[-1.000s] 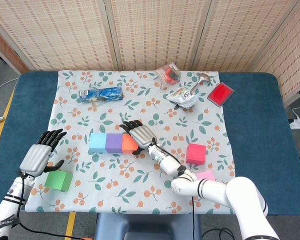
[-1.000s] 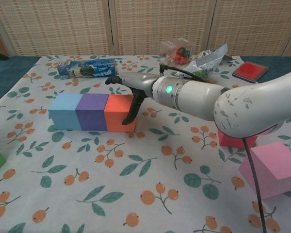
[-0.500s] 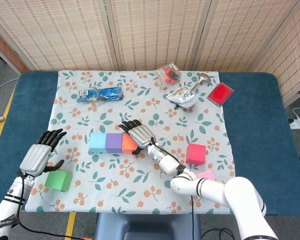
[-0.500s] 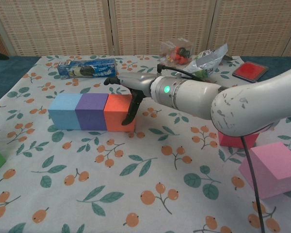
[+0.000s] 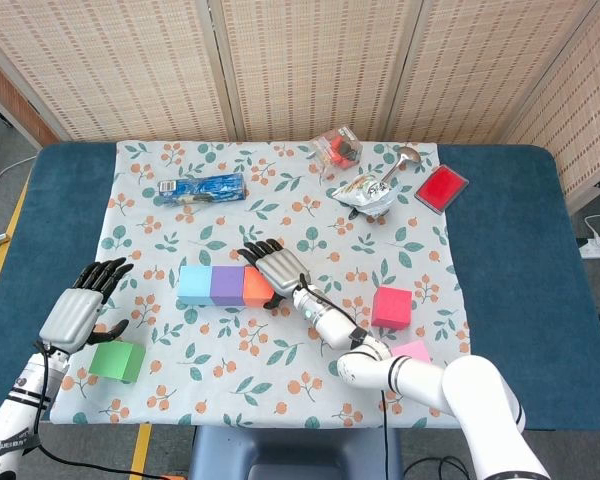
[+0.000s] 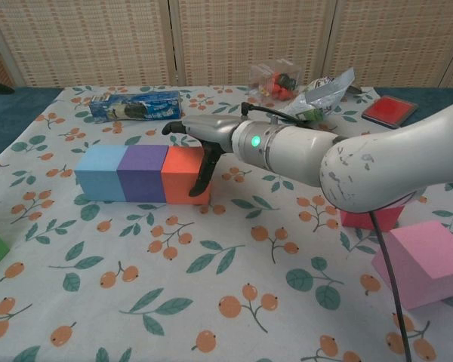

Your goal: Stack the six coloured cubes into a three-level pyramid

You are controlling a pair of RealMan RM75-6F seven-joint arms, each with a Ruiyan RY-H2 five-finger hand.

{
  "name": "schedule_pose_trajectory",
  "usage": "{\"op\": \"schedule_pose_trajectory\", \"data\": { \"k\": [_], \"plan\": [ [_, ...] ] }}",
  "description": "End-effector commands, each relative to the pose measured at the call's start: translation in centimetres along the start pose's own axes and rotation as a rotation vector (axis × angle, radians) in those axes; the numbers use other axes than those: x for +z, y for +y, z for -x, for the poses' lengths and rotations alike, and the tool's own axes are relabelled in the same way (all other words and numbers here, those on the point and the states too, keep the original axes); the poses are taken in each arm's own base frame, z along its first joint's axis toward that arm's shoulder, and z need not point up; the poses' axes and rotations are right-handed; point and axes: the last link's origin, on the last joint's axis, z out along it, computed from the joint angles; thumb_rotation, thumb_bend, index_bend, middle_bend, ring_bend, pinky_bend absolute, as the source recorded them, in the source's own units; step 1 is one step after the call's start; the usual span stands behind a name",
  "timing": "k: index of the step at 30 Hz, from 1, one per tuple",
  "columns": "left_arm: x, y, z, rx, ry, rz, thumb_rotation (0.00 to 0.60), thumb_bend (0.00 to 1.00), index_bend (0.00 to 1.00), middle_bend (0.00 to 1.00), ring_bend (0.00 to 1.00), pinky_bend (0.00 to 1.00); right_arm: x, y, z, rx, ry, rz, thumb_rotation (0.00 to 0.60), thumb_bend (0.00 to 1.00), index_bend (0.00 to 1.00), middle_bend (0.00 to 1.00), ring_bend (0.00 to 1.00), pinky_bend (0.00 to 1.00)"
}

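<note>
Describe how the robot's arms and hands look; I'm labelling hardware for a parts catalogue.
Both hands, left and right, have silver-grey metal backs and black fingers. The right forearm is a glossy white, scuffed shell ending in a silver wrist section with a small lit green light. Thin black cables run along that wrist. The left arm is white with black bands and a dark cable.

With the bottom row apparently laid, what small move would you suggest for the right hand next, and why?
Probably lift the right hand off the orange cube and swing it toward the red cube. The blue cube, purple cube and orange cube sit side by side in a row, and the hand holds nothing, its thumb merely against the orange cube's end.
</note>
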Motion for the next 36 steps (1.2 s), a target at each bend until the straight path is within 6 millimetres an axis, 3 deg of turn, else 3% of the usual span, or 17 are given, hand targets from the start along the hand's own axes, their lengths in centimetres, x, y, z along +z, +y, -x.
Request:
{"op": "schedule_pose_trajectory", "data": {
  "k": [1,15,25,36],
  "plan": [
    [0.0,-0.01,0.01,0.0,-0.001,0.0,0.6,0.33,0.07,0.02,0.0,0.05,0.04,0.02,-0.01,0.0,0.0,0.001,0.6,0.0,0.0,0.0,0.0,0.0],
    [0.09,-0.01,0.04,0.0,-0.001,0.003,0.6,0.33,0.07,0.02,0.0,0.05,0.21,0.4,-0.17,0.0,-0.012,0.026,0.6,0.0,0.01,0.06,0.0,0.0],
    [0.2,0.1,0.04,0.001,-0.003,0.006,0.6,0.33,0.07,0.02,0.0,0.05,0.21,0.36,-0.4,0.011,-0.005,0.028,0.6,0.0,0.11,0.11,0.0,0.0],
    [0.23,0.13,0.04,0.003,-0.005,0.004,0.6,0.33,0.07,0.02,0.0,0.05,0.23,0.0,-0.17,0.003,-0.002,0.017,0.6,0.0,0.04,0.11,0.0,0.0]
  ]
}}
